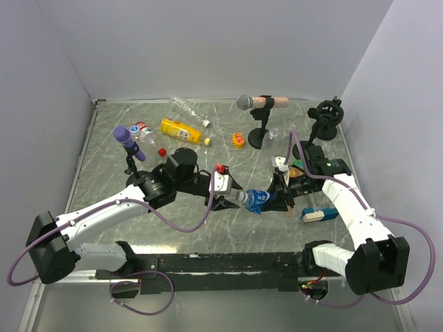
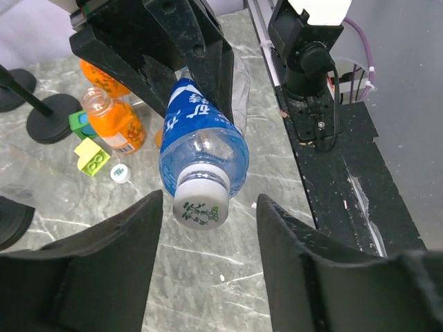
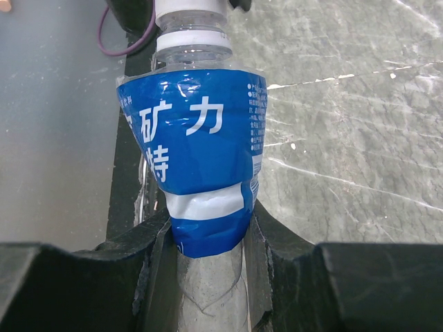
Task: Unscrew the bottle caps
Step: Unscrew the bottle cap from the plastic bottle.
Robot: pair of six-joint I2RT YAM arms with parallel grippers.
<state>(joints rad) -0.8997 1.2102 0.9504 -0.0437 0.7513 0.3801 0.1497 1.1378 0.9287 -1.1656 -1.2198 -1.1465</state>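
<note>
My right gripper (image 1: 280,196) is shut on the body of a clear bottle with a blue label (image 3: 194,152) and holds it lying level above the table, neck toward the left arm. In the right wrist view that gripper (image 3: 211,232) squeezes the label's lower end. The bottle's white cap (image 2: 201,202), printed with green marks, sits on the neck. My left gripper (image 2: 210,207) faces the cap with one finger on each side. Both fingers stand apart from it, so it is open. From above, the left gripper (image 1: 232,198) meets the bottle (image 1: 257,200) at mid-table.
Two stubby orange bottles (image 2: 118,126), a yellow-green block (image 2: 93,158) and a loose white cap (image 2: 120,173) lie beyond the held bottle. A yellow bottle (image 1: 183,130), a clear bottle (image 1: 187,107), a red cap (image 1: 161,151) and two microphones on stands (image 1: 128,142) (image 1: 252,102) occupy the back.
</note>
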